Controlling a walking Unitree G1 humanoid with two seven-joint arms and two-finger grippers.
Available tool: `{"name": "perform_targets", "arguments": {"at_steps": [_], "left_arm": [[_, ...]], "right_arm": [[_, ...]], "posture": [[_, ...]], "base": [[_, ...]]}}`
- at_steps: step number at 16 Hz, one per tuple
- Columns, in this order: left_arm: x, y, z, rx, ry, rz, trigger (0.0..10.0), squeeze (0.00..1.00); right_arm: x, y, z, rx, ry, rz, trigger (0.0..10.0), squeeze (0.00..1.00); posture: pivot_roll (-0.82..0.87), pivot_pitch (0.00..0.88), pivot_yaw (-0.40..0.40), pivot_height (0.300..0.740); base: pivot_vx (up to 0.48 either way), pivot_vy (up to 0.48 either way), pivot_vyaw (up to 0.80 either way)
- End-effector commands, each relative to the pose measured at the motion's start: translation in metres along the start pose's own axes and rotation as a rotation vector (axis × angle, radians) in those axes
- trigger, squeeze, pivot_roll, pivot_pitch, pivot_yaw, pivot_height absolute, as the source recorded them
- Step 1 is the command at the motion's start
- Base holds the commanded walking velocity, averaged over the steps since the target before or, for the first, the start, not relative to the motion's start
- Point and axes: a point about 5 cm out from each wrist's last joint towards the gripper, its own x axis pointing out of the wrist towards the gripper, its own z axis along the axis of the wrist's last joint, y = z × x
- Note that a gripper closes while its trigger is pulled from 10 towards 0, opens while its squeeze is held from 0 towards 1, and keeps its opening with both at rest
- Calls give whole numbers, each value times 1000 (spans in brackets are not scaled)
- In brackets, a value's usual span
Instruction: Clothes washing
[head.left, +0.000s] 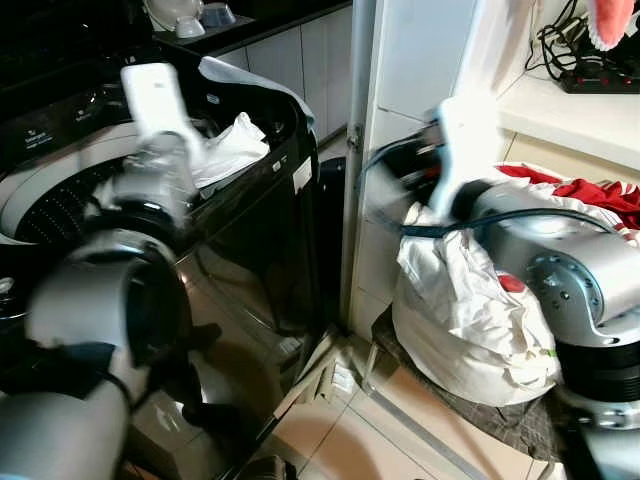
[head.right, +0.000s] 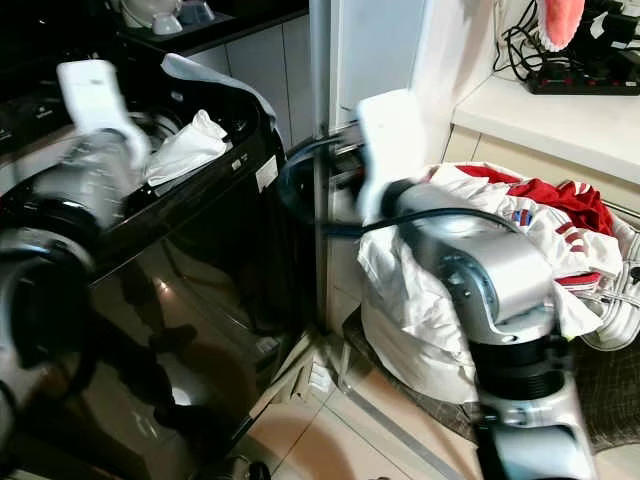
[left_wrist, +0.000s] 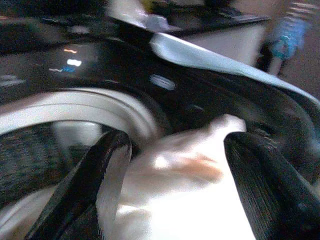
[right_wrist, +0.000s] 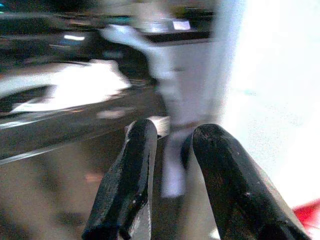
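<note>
While a white cloth (head.left: 232, 148) is lying bunched on the rim of the black washing machine (head.left: 255, 250), partly hanging into the drum (left_wrist: 60, 120), the left gripper (left_wrist: 175, 165) is hovering right over it w/ its 2 fingers spread wide apart, 1 on each side of the cloth; can't tell if they are touching it. The left arm (head.left: 150, 170) is reaching over the machine's front edge and is looking blurred. To the robot's right, a white bag (head.left: 470, 320) is sitting on a chair, stuffed w/ clothes incl. a red garment (head.right: 545, 205) on top. The right arm (head.right: 470, 260) is leaning across that bag. The right gripper (right_wrist: 172, 175) is pointing toward the gap btwn machine and white cabinet (head.left: 410, 110), fingers nearly together w/ a narrow slit, nothing in them. A power strip (head.right: 580, 75) is lying on the counter (head.right: 540, 115) behind.
</note>
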Motion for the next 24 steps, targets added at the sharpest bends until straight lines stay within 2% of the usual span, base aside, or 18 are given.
{"name": "perform_targets", "arguments": {"at_steps": [1, 2, 3, 4, 5, 6, 7, 9, 12, 13, 14, 15, 16, 19, 20, 21, 22, 24], "left_arm": [[-3, -14, -17, 59, 22, -96, 10000, 0], [-5, -22, -26, 102, 14, -150, 10000, 0], [-15, -44, -44, 151, -23, -317, 10000, 0], [-18, -50, -47, 156, -34, -360, 10000, 0], [-27, -62, -50, 162, -111, -468, 10000, 0], [-42, -76, -57, 125, -122, -661, 10000, 0], [-61, -89, -68, 137, -111, -848, 10000, 0], [-74, -95, -73, 198, -135, -914, 10000, 0], [-92, -104, -73, 211, -199, -1031, 10000, 0], [-105, -107, -72, 215, -218, -1111, 10000, 0], [-105, -107, -72, 215, -218, -1111, 10000, 0], [-115, -109, -74, 229, -208, -1175, 10000, 0], [-118, -110, -75, 233, -202, -1198, 10000, 0], [-124, -111, -78, 246, -193, -1211, 10000, 0], [-125, -111, -78, 254, -191, -1208, 10000, 0], [-125, -111, -78, 254, -191, -1208, 10000, 0], [-126, -110, -78, 260, -185, -1205, 10000, 0], [-129, -111, -78, 266, -170, -1222, 10000, 0]], "right_arm": [[-2, -21, -11, -9, 43, -129, 10000, 0], [-4, -29, -17, -20, 78, -164, 10000, 0], [-8, -46, -36, -23, 162, -203, 10000, 1000], [-8, -50, -40, -16, 179, -212, 10000, 1000], [-10, -53, -50, 70, 222, -181, 10000, 1000], [-10, -60, -58, 94, 253, -177, 10000, 1000], [-9, -70, -69, 63, 300, -185, 10000, 1000], [-5, -79, -75, 51, 318, -205, 10000, 1000], [2, -94, -82, 58, 306, -264, 10000, 1000], [7, -104, -87, 57, 301, -314, 10000, 1000], [7, -104, -87, 57, 301, -314, 10000, 1000], [10, -111, -89, 36, 295, -351, 10000, 1000], [10, -113, -91, 36, 303, -363, 10000, 1000], [9, -120, -107, 69, 359, -401, 10000, 1000], [10, -118, -115, 117, 383, -372, 10000, 0], [10, -118, -115, 117, 383, -372, 10000, 0], [10, -113, -125, 201, 415, -307, 10000, 0], [8, -111, -136, 254, 449, -291, 10000, 0]], "posture": [[-60, 0, 65, 740], [-62, 0, 65, 740], [-64, 0, 67, 740], [-64, 0, 67, 740], [-66, 0, 70, 740], [-68, 0, 71, 740], [-77, 0, 79, 740], [-81, 0, 83, 740], [-81, 0, 83, 740], [-75, 0, 80, 740], [-75, 0, 80, 740], [-68, 0, 76, 740], [-68, 0, 76, 740], [-69, 0, 78, 740], [-66, 0, 78, 740], [-66, 0, 78, 740], [-66, 0, 79, 740], [-67, 0, 81, 740]], "base": [[0, 0, 0], [0, 0, 0], [0, 0, 0], [0, 0, 0], [0, 0, 0], [0, 0, 0], [0, 0, 0], [0, 0, 0], [0, 0, 0], [0, 0, 0], [0, 0, 0], [0, 0, 0], [0, 0, 0], [0, 0, 0], [0, 0, 0], [0, 0, 0], [0, 0, 0], [0, 0, 0]]}}
